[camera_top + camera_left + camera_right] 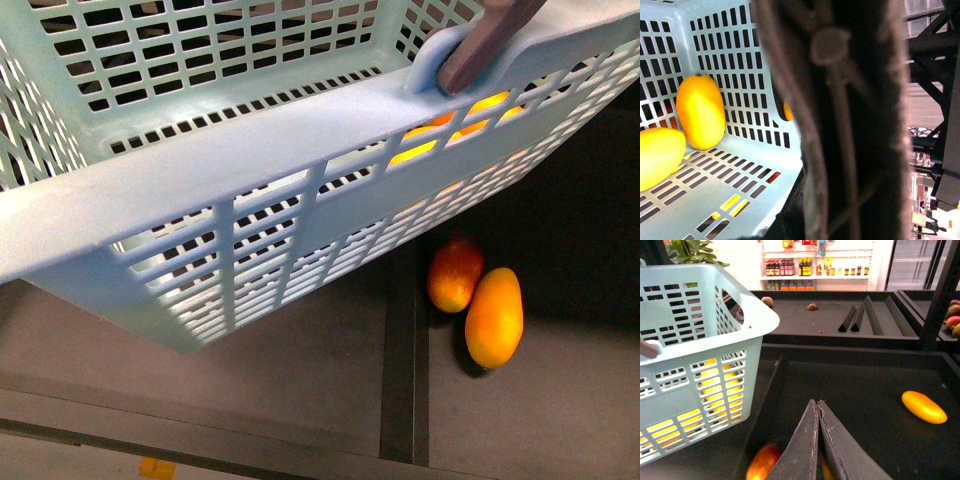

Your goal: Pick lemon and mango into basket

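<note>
The light-teal basket (200,190) hangs tilted above the dark shelf and fills most of the front view. My left gripper is shut on its brown handle (840,125), which blurs across the left wrist view; the fingers cannot be told apart from it. Two yellow-orange lemons (700,111) (657,155) lie inside the basket. On the shelf below lie a red-orange mango (455,275) and a lemon (495,317), touching. My right gripper (817,402) is shut and empty above the mango (762,462). Another lemon (924,407) lies further off on the shelf.
A dark divider strip (403,350) runs along the shelf beside the fruit. Black wedge dividers (860,317) and two small fruits (767,301) sit on the far tray. More fruit (954,320) shows at the edge, and stocked store shelves (815,267) stand behind.
</note>
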Available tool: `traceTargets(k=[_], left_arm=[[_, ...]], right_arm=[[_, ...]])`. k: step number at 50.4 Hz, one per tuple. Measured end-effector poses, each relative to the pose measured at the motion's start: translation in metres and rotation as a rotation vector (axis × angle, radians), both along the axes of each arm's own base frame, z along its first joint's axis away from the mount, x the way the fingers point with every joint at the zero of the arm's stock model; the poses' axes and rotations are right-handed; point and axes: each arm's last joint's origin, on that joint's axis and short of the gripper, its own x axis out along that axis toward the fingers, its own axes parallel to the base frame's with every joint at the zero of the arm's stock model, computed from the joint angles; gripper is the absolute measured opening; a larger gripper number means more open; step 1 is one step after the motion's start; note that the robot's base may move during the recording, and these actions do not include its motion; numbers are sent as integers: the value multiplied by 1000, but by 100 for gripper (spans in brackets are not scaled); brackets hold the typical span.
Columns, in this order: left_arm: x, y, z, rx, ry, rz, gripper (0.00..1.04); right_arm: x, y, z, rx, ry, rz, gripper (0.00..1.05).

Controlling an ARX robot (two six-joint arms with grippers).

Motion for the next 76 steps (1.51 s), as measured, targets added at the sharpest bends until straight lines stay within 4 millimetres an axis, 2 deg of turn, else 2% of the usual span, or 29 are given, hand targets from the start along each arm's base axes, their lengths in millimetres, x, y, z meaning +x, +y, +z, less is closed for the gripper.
traceTargets(k=[10, 17, 34, 45, 52, 63, 65, 68, 72, 76], left_arm=[[0, 0, 0, 0, 0, 0, 5], [0, 0, 0, 0, 0, 1, 5], [0, 0, 0, 0, 0, 1, 5], [0, 0, 0, 0, 0, 0, 5], [0, 0, 0, 0, 0, 1, 5], [0, 0, 0, 0, 0, 0, 5], [0, 0, 0, 0, 0, 0, 5], [0, -2, -1, 6, -37, 37, 5], [5, -3, -9, -3, -193, 296, 5], [9, 2, -14, 4, -243, 440, 5]], right_arm=[[-4, 0, 0, 0, 1, 0, 2], [-14, 0, -3, 0, 9, 0, 2], [-15, 0, -3, -1, 6, 0, 3], [-15, 0, -3, -2, 6, 0, 46], [-15, 0, -3, -2, 6, 0, 67], [-15, 0, -3, -2, 6, 0, 94], [-15, 0, -3, -1, 6, 0, 97], [-15, 0, -3, -2, 6, 0, 96], [-15, 0, -3, -2, 6, 0, 96], [-15, 0, -3, -2, 6, 0, 96]])
